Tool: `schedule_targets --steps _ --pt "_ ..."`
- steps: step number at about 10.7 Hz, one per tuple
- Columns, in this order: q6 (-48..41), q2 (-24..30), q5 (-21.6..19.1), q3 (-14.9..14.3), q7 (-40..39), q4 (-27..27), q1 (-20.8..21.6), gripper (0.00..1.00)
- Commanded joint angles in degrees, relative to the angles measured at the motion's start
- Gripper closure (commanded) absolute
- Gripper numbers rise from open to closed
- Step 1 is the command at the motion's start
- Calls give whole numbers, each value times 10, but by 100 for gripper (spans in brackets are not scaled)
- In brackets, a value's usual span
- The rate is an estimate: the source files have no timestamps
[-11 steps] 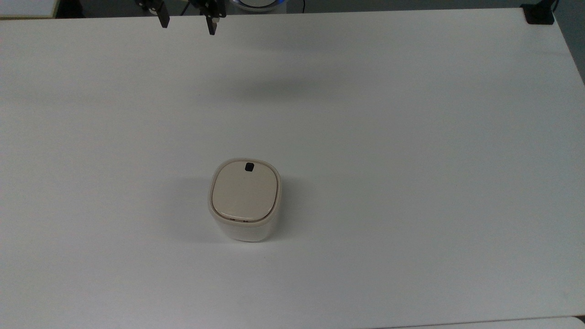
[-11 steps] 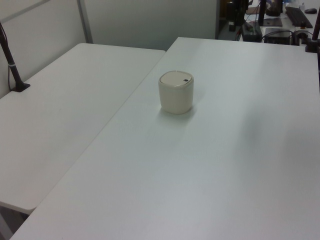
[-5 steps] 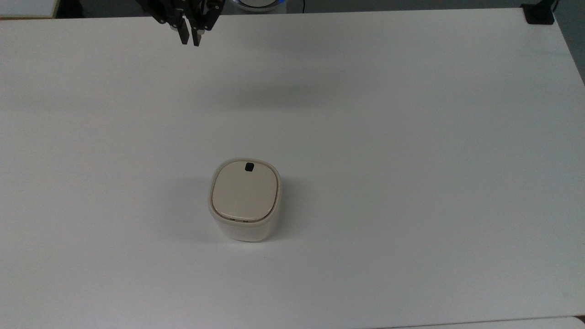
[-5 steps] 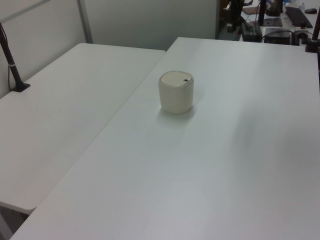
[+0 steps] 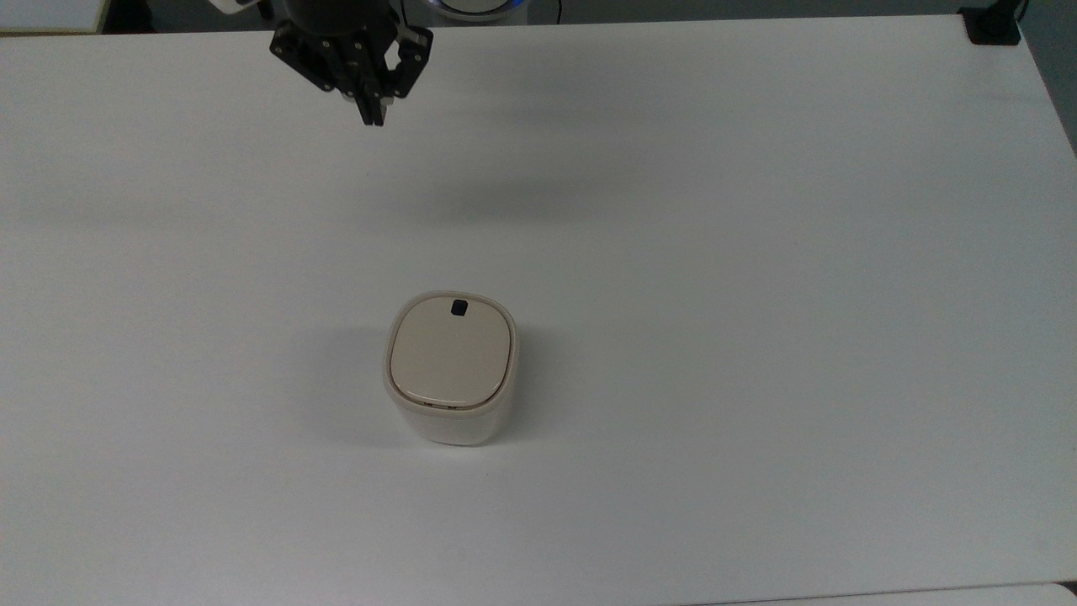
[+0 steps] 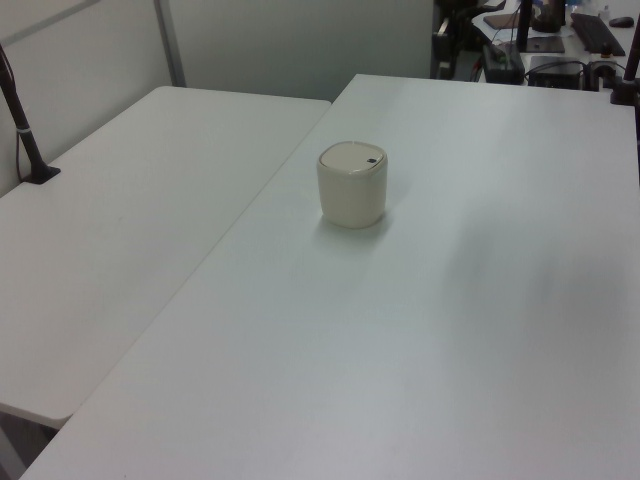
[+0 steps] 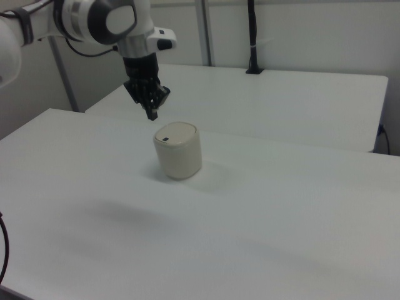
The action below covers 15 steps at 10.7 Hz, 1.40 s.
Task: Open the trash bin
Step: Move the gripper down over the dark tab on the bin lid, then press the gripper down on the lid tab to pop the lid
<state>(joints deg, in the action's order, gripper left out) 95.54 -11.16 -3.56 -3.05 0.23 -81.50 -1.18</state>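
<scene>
Cream plastic forms the trash bin (image 5: 451, 370), set upright mid-bench (image 5: 757, 252), lid (image 5: 450, 352) shut, its black latch (image 5: 458, 307) turned toward the tool (image 5: 371, 120). The tool is held well apart above, fingers clenched together on nothing, probably so the latch can be pressed.

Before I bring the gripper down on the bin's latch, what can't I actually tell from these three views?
- Trash bin inside: hidden under the closed lid in the top view.
- Latch: too small in the left view to show its mechanism.
- Gripper height above the table: the top view gives no depth; the right view shows it raised, left of the bin.
- Arm: cut off by the top view's upper edge.
</scene>
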Motion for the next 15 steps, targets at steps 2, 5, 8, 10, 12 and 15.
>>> schedule_targets --steps 2,5,8,10,12,15 --pt "160 -32 -15 -1 -13 -8 11 91" --pt "245 -74 -19 -1 -8 -8 32 91" --pt "279 -121 -12 -1 -7 -8 44 91" --pt "287 -146 -7 -1 -7 -8 56 91" --pt "287 -154 -7 -2 -8 -9 64 90" --pt "287 -173 -7 -2 -8 -13 67 90"
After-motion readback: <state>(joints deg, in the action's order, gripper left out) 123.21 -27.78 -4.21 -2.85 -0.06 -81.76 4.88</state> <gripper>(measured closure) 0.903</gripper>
